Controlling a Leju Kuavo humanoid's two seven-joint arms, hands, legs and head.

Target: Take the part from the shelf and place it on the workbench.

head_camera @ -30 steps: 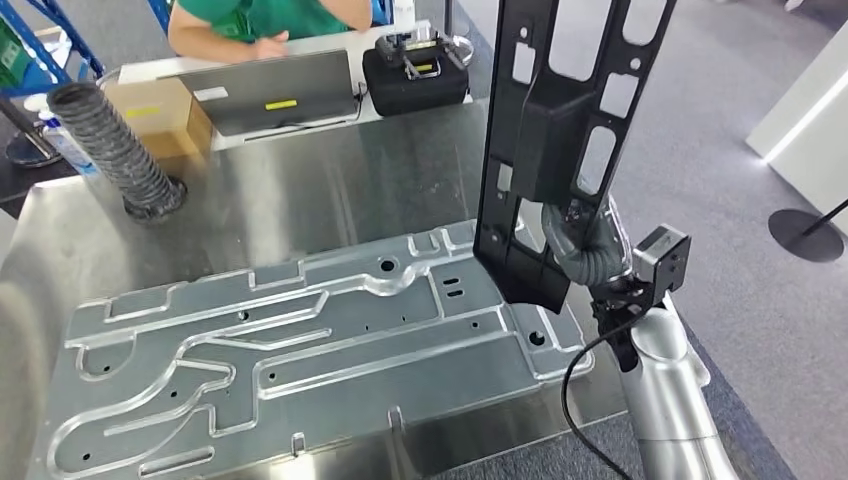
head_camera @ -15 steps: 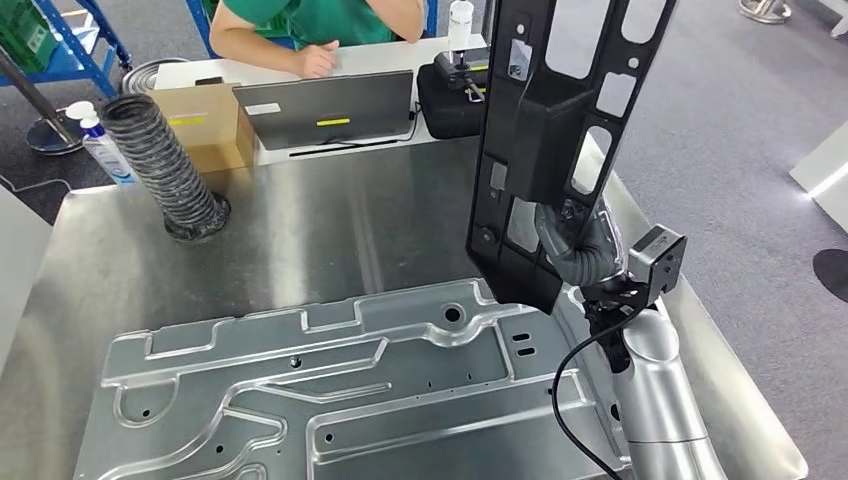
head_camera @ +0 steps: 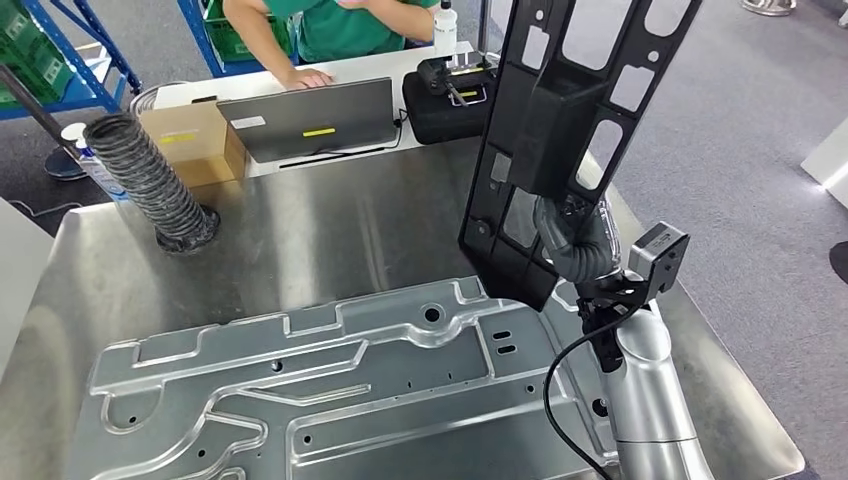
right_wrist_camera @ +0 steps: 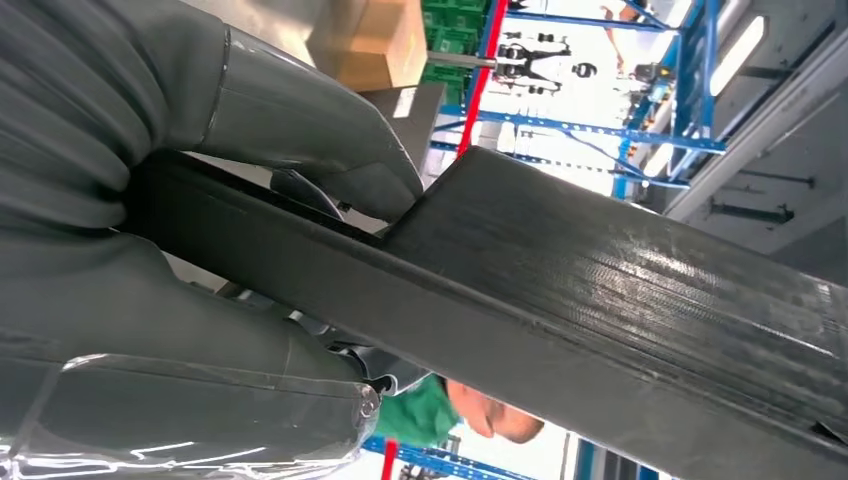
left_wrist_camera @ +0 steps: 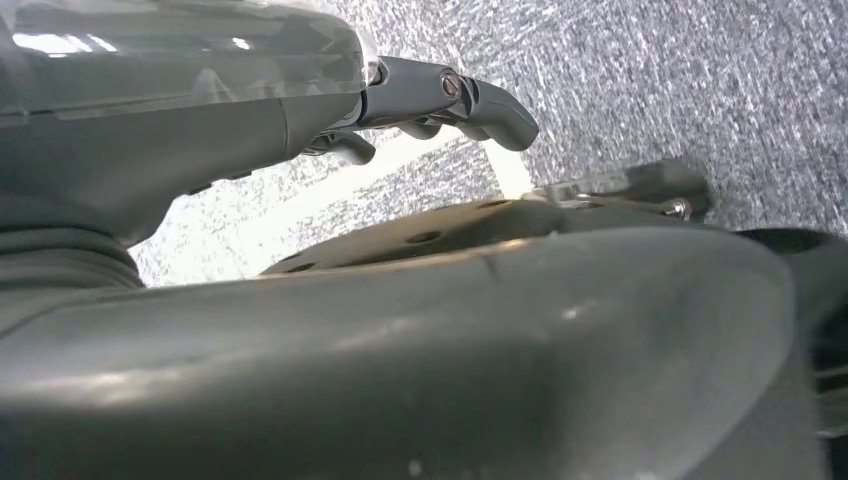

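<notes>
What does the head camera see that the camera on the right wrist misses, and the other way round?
Head view alone: the steel workbench, the grooved aluminium plate lying on it, a ribbed hose, an open laptop, a black case, and the black part at its full length, upright and raised over the bench.

Right wrist view alone: the close grip, with the thumb pressed on the part's edge.

Both: the right hand holding the part, the cardboard box, blue shelving and a person in green.
</notes>
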